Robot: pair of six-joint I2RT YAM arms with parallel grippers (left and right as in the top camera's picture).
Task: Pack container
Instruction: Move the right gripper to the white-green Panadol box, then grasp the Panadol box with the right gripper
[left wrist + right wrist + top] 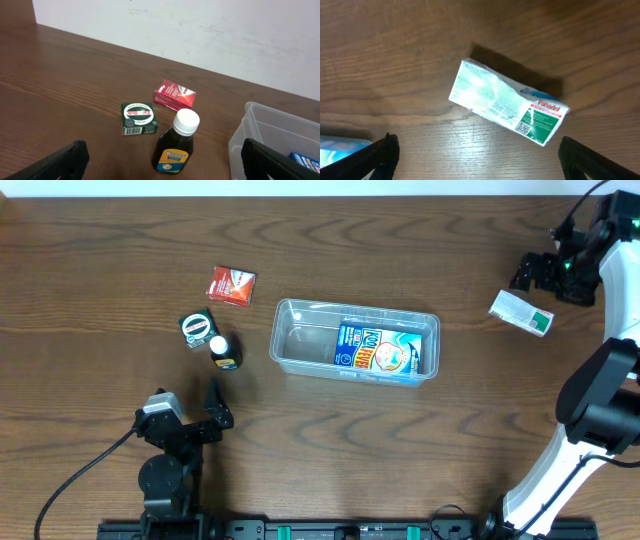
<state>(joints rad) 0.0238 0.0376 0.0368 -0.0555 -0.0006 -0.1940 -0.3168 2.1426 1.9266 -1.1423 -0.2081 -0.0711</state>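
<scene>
At the centre of the wooden table [120, 230], the clear plastic container [290, 345] lies open with its long side across the overhead view. A blue-and-white carton [385, 350] lies flat inside it, filling the right half, while the left half holds nothing.

Left of the container, three small items sit close together on the wood. A dark bottle [224, 350] with a white cap is nearest the container. A green box [198, 330] is just beside the bottle, and a red packet [231, 285] lies a little farther back. The left wrist view shows the bottle standing upright with a yellow and blue label.

Near the front edge, the left gripper [216, 408] points toward this cluster and touches none of it. Its black fingers [65, 161] are spread wide and hold nothing.

Well to the right of the container, a white-and-green medicine box [521, 312] lies flat and at an angle on the table. The right gripper [524, 275] hangs just beside it. In the right wrist view its fingers [375, 156] stand wide apart on either side of the box, holding nothing. A pale blue shape [340, 147] at that view's lower left corner may be the container's edge, though too little shows to tell.
</scene>
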